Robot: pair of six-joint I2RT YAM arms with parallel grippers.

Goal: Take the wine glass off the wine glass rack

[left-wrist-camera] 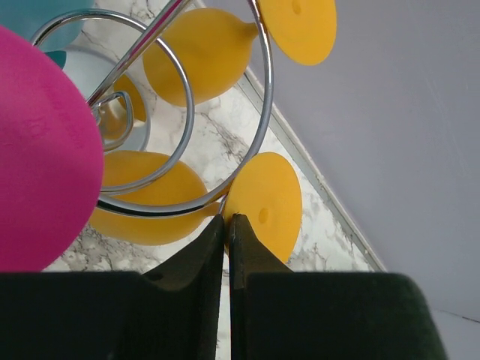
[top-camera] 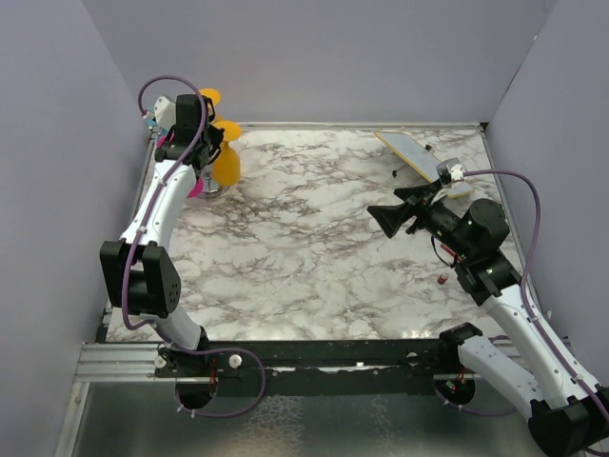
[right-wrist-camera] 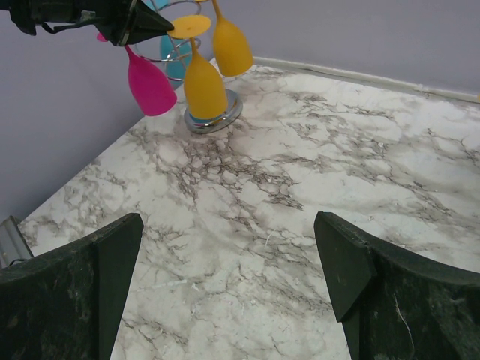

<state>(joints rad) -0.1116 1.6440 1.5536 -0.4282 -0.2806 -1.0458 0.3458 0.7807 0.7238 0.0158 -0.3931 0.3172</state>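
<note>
Hanging glasses and the left wall crowd the rack; the middle of the marble table lies open.

The left arm and right arm are white tubes with chunky black joints and thin purple cables. The left pincer and right pincer are black and pointy.

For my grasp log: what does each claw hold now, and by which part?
The left claw seems to pinch the yellow plastic wine glass by the rim of its foot. The right claw holds nothing.
</note>
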